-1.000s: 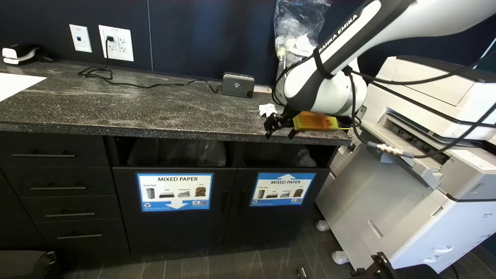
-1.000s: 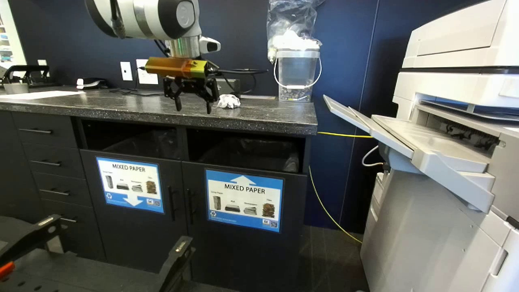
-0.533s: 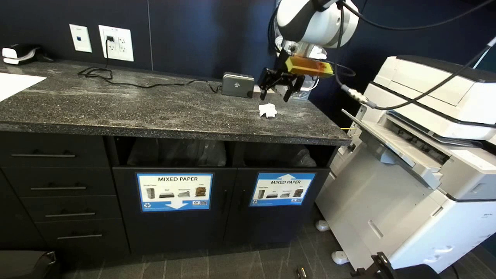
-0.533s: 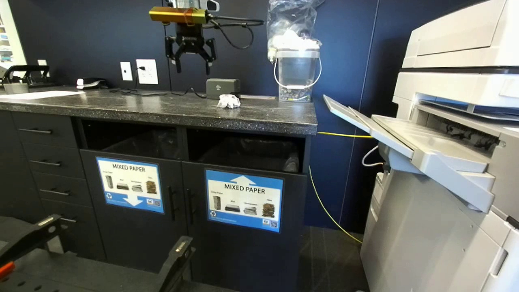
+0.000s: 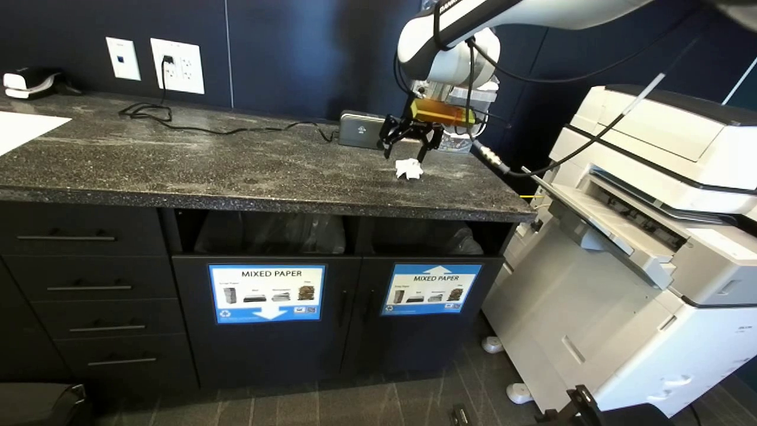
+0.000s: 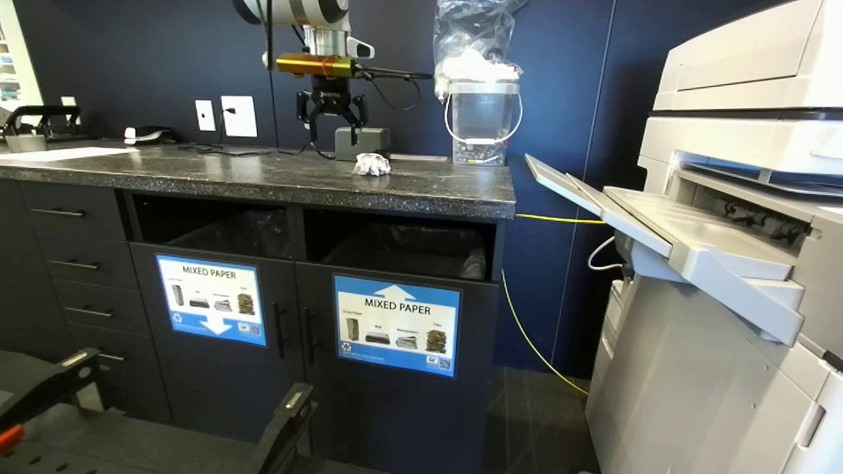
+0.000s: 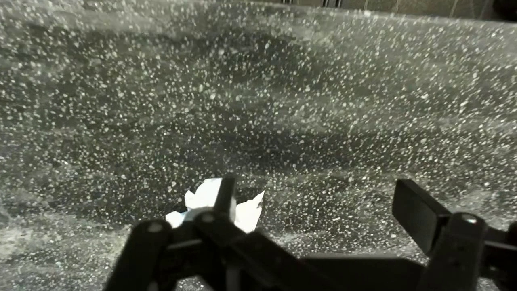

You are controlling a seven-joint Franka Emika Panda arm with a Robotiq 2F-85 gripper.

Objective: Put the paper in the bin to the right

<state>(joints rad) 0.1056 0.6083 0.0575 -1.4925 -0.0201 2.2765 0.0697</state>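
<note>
A crumpled white paper (image 5: pixel 409 169) rests on the speckled dark counter, seen as well in an exterior view as a small white ball (image 6: pixel 372 164). My gripper (image 6: pixel 334 139) hangs above the counter near it, jaws spread wide with nothing held. In the wrist view, the gripper's (image 7: pixel 316 190) left finger (image 7: pixel 225 196) covers part of the paper (image 7: pixel 205 195), so the paper lies off toward that side rather than midway between the fingers. Below the counter, the bin to the right (image 6: pixel 421 250) is a dark open compartment with a liner; its blue label (image 6: pixel 397 326) has an upward arrow.
Beside that bin is a similar left compartment (image 6: pixel 224 230), its label showing a downward arrow. A dark box (image 5: pixel 362 130) and a clear bucket (image 6: pixel 485 118) stand at the back. A white printer (image 5: pixel 591 266) stands right of the counter. A flat white sheet (image 5: pixel 26 127) lies far left.
From low over the counter's front edge, my gripper has risen back toward the wall, then come down somewhat and shifted sideways. It has stayed open. The paper has not moved.
</note>
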